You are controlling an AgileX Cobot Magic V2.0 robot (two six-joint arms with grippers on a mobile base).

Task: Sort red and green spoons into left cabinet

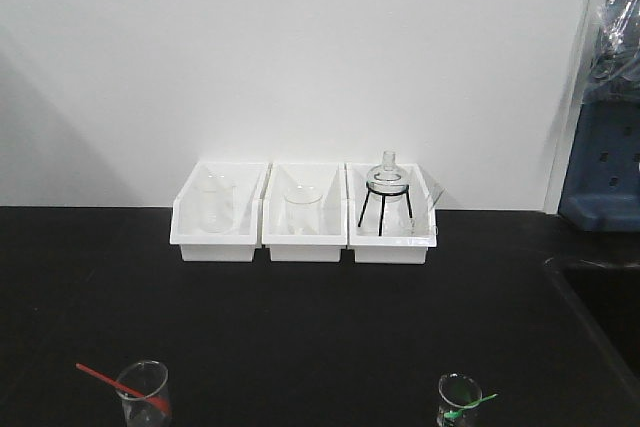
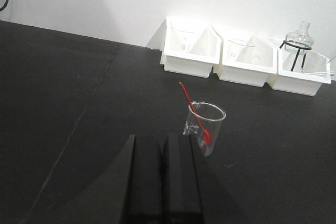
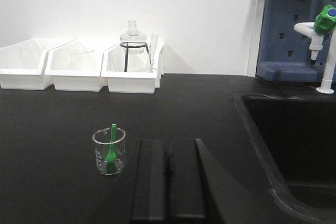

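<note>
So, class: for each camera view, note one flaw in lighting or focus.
Exterior front view: soft focus, the green spoon smeared. Left wrist view: the white bins blown out, a broad shadow on the wall. Right wrist view: sharpest; markings show on the beaker.

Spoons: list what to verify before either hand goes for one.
1. Red spoon stands in left beaker, handle exposed: ok.
2. Green spoon stands in right beaker: ok.
3. Left hand open for a grasp: not ok, shut.
4. Right hand open: not ok, shut.
5. Left cabinet in view: ok, the leftmost white bin at the back.
</note>
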